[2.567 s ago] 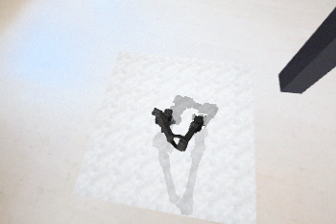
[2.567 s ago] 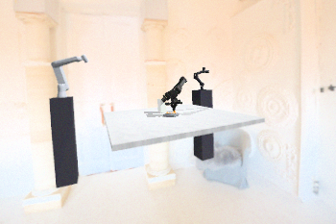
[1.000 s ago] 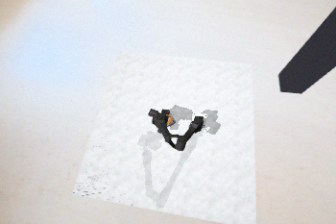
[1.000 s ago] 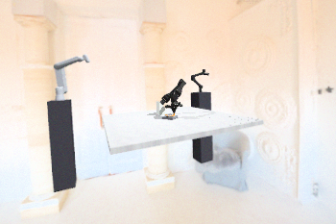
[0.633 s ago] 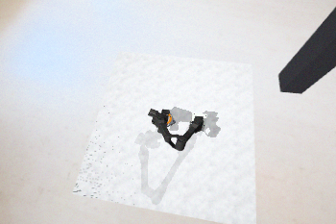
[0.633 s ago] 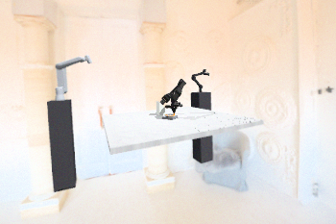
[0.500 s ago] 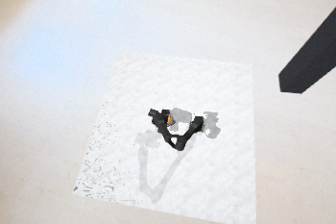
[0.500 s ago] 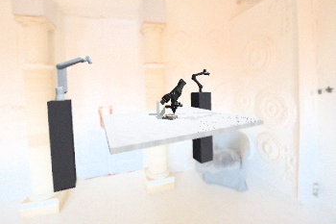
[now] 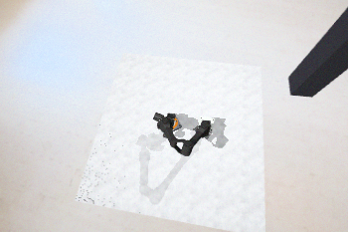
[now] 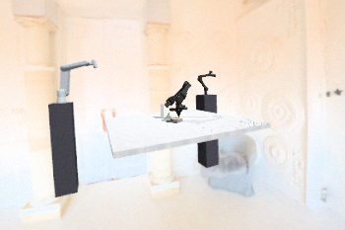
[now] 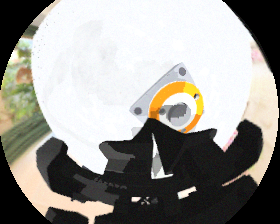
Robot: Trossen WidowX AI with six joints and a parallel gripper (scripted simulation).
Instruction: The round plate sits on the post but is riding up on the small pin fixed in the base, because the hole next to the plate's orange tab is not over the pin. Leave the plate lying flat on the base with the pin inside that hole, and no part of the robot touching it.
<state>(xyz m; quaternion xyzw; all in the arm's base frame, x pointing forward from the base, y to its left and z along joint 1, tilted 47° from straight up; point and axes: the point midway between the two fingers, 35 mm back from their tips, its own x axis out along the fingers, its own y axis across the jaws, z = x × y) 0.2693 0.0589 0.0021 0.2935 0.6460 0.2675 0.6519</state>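
The plate (image 11: 172,88) (image 9: 175,123) (image 10: 175,117) shows as an orange ring, yellow at its upper right, around the grey post (image 11: 181,114) in the wrist view. It is over the grey square base (image 11: 144,104). A small dark spot shows in the yellow part of the ring. I cannot tell which mark is the hole or the pin, nor whether the plate is flat or tilted. My gripper (image 11: 150,119) is shut and empty, its tips over or at the ring's lower left rim; contact cannot be told. The fingers hide the base's near part.
The base stands on a white table (image 9: 224,197) (image 10: 148,138). In the exterior view, a grey arm (image 10: 74,67) and a black arm (image 10: 204,83) stand on dark pillars, the grey one left of the table, the black one beyond it. A thick dark beam (image 9: 320,63) crosses the top view at the right. My arm casts shadows on the table.
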